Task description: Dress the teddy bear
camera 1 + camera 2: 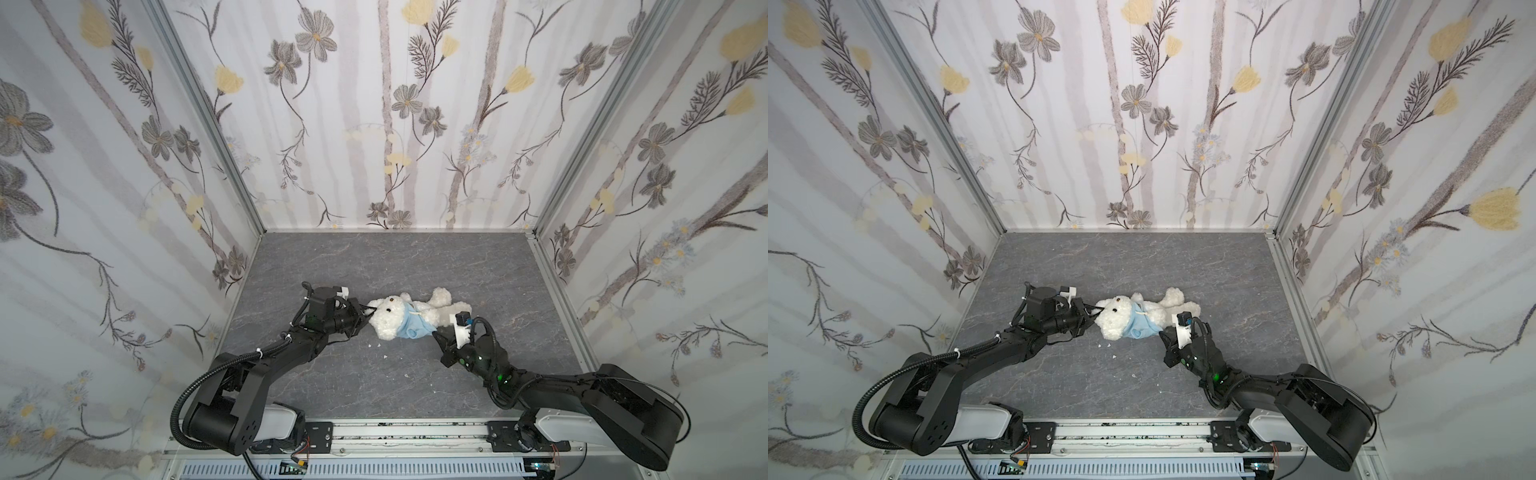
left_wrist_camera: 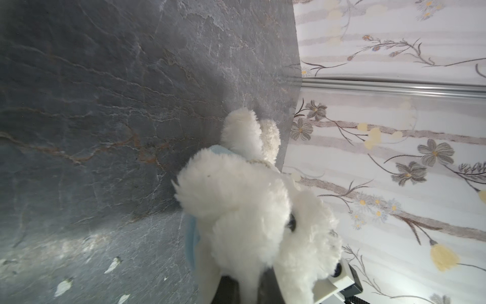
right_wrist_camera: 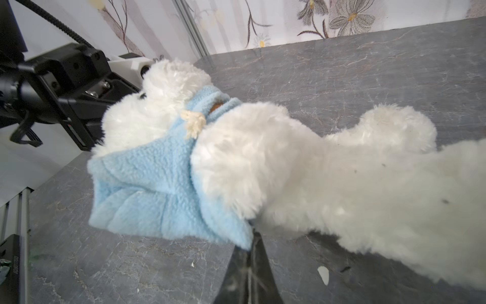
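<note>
Right wrist view puts the trouble plainly: I am stretched between 2 grips over the table (image 1: 374,257), and either could fail. The bear (image 1: 432,309) lies near the middle of the table, head toward my left arm and legs toward my right. The hoodie (image 3: 147,189) is bunched round the neck and chest, and the body below it is bare fur. I cannot tell whether either arm is in a sleeve.

My left gripper (image 2: 249,287) is pressed together on fur at the bear's head, a soft hold with no firm edge. If my other side pulls hard, I judge the fur will slide out. The bear would then follow the hoodie rather than go into it.

My right gripper (image 3: 252,237) pinches only a corner of the hoodie's hem. That is a thin bite. The fleece could slip free, or the hem could stretch at 1 point and leave the rest crumpled on the shoulder. A pull along the table may also drag everything and trap a paw under the cloth.

White scraps (image 1: 379,344) lie on the table beside the bear. A fingertip low to the surface could nip 1 with the hem.
</note>
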Available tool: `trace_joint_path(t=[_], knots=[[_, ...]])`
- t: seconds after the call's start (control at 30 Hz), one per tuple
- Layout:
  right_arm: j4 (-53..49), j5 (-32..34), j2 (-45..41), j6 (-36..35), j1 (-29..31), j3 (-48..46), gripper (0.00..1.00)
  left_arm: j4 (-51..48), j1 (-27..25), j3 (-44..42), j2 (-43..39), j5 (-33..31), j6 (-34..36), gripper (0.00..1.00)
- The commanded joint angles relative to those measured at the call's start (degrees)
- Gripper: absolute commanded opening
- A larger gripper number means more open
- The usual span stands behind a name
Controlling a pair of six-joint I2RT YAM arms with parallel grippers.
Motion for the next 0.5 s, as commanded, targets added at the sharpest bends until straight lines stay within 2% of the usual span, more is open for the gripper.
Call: trace_joint_path(t=[0.0, 0.1, 0.23, 0.33, 0.47], knots=[[3.77, 10.77, -5.39, 5.90, -0.08, -1.18, 0.00, -6.00, -1.83, 2.20, -1.13, -8.19, 11.38, 0.00], [-0.69, 19.23, -9.79, 11.54, 0.23, -1.30, 0.00, -10.82, -4.61, 4.87, -1.82, -11.51, 19.18, 0.00], [-7.85, 27.49, -14.01, 16.23, 0.71, -0.81, 0.00, -12.26, -7.74, 5.55, -3.17, -14.86, 26.91, 0.00], [-12.80, 31.21, -14.92, 18.88, 0.82, -0.18, 0.00, -14.11, -10.46, 6.42, -3.84, -18.10, 32.73, 0.00], [-15.25, 32.72, -14.10, 22.79, 0.07, -0.96, 0.00, -15.36, -12.61, 6.35, -4.75, -22.69, 38.92, 0.00]])
